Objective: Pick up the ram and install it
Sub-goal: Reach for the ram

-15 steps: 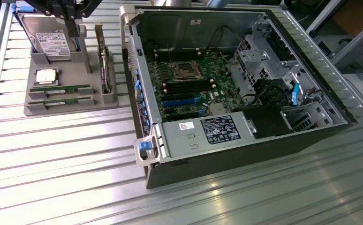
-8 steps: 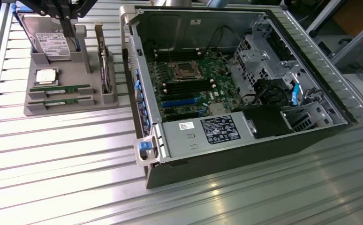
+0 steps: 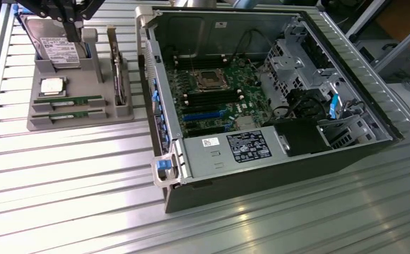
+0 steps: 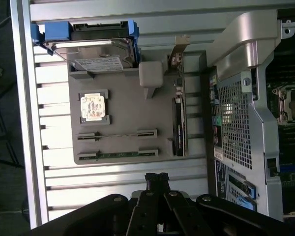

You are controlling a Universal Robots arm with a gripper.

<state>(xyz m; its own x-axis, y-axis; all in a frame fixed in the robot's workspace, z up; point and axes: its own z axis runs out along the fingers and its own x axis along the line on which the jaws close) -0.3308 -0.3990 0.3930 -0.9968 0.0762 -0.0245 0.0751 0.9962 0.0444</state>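
Bright, even light here, and the ribbed silver metal desk (image 3: 85, 180) throws back broad white streaks of glare. Inside the open grey computer case (image 3: 261, 185) it's dimmer, with shadow pooling under the far wall.

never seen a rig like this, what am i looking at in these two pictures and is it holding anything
A robot arm works at a slatted metal table bearing an open computer case. One picture comes from a camera standing off the arm; the other from a camera on its wrist, looking down past its black tool. Next to the case, a grey tray holds a hard drive, a square processor chip, an upright card and two green ram sticks. The tool is shut and empty; both ram sticks lie in the tray.
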